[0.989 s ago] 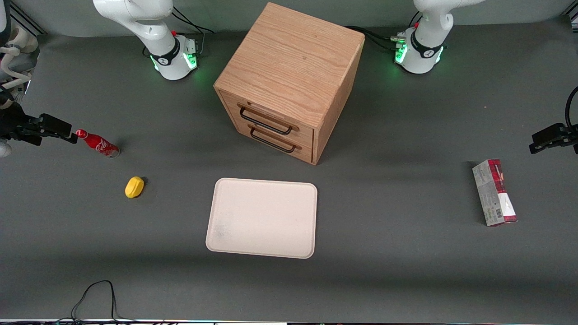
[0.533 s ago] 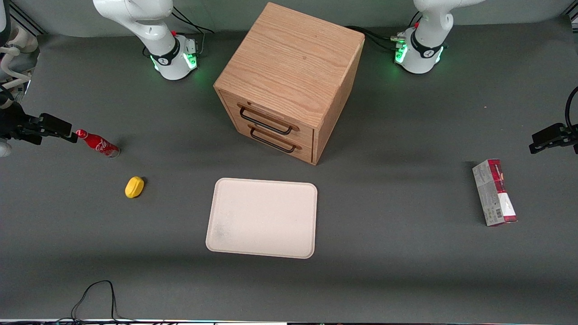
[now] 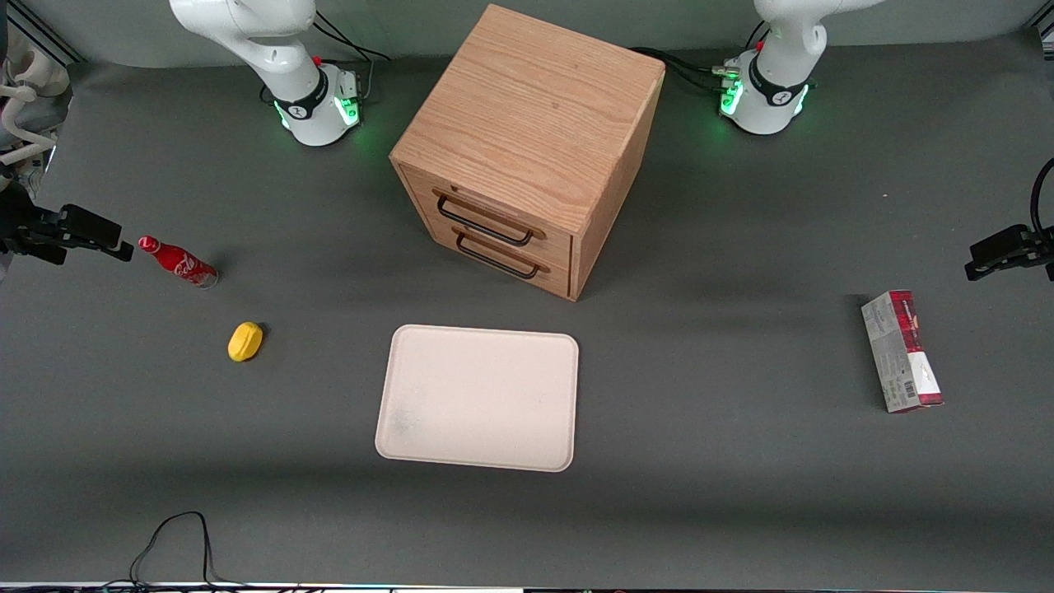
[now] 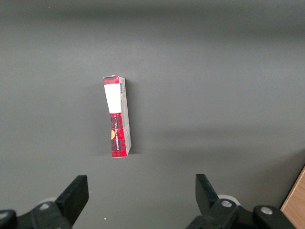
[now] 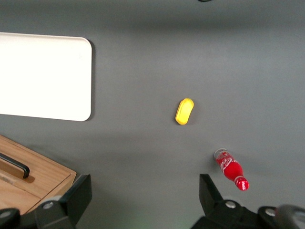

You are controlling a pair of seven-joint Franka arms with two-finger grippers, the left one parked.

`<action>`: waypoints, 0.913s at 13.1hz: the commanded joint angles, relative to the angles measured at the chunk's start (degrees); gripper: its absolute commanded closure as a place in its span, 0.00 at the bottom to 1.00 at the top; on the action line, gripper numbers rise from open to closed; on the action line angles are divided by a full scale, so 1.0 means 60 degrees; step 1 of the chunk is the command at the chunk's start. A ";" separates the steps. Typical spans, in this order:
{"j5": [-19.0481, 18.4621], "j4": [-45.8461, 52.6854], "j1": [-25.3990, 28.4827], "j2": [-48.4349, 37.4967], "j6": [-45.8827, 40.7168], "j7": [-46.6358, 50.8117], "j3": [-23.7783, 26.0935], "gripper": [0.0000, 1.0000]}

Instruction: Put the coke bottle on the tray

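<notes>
The coke bottle (image 3: 177, 262), small and red with white script, rests on the grey table toward the working arm's end; the right wrist view shows the bottle (image 5: 231, 170) too. My right gripper (image 3: 122, 249) hangs above the table beside the bottle's cap, apart from it. In the right wrist view the gripper (image 5: 144, 198) is open, with only bare table between its black fingers (image 5: 77, 194). The cream tray (image 3: 478, 398) lies flat in front of the wooden drawer cabinet, nearer the front camera, with nothing on it. The tray's corner (image 5: 57, 81) also shows in the right wrist view.
A yellow lump (image 3: 244, 341) lies between bottle and tray, nearer the front camera than the bottle. The wooden two-drawer cabinet (image 3: 527, 140) stands mid-table. A red-and-white carton (image 3: 902, 350) lies toward the parked arm's end.
My gripper has hardly moved. The bottle, tray and lump have not moved.
</notes>
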 commanded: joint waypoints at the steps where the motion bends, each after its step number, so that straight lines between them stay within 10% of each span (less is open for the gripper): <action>1: 0.0044 0.0278 0.0050 -0.0036 -0.0580 -0.0012 -0.0113 0.00; 8: 0.0015 0.0221 -0.0287 -0.0109 -0.0697 -0.0186 -0.0608 0.00; 12: -0.0102 0.0235 -0.0229 -0.0255 -0.1486 -0.3579 -0.3108 0.00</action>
